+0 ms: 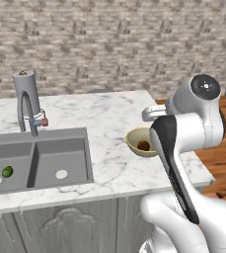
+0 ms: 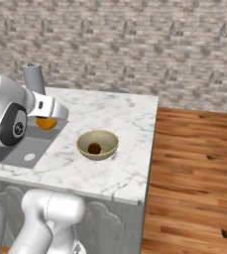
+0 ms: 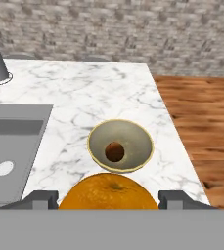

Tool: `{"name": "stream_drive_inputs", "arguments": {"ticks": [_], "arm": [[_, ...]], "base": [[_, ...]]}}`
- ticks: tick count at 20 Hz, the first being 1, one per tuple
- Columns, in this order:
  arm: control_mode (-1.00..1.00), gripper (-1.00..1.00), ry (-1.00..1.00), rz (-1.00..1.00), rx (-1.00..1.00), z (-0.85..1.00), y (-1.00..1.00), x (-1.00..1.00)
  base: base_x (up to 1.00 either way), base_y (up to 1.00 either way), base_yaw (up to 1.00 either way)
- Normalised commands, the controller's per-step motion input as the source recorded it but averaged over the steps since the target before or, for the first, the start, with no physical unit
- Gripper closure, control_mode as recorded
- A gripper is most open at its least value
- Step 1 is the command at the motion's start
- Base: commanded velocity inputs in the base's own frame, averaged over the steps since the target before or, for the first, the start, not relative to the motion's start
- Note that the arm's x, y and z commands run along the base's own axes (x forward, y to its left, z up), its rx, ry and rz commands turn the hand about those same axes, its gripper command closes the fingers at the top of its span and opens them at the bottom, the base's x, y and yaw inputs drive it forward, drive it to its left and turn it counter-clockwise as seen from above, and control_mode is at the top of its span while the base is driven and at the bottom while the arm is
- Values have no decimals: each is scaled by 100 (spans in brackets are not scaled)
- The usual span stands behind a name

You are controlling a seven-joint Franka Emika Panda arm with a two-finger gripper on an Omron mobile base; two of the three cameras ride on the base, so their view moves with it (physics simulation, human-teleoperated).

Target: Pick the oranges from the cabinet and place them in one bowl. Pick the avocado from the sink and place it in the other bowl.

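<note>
My gripper is shut on a bright orange, held above the counter short of the pale yellow-beige bowl. From the right base view the orange hangs under the hand, left of the bowl. A darker brownish orange lies inside that bowl. The avocado rests in the left basin of the sink. The other bowl is out of view.
The grey faucet with its red-marked handle stands behind the sink. The marble counter ends at the right, where the wooden floor begins. A brick wall runs along the back.
</note>
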Motion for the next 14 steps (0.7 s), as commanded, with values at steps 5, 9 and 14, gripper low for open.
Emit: {"name": "stream_drive_inputs", "arguments": {"ticks": [5,9,14], "arm": [[-100,100,1,-5,1,0,-13,1],[-100,100,7,-2,0,-5,-15,16],[-100,100,10,0,2,-4,-16,25]], "base": [[0,0,0],[0,0,0],[0,0,0]]}}
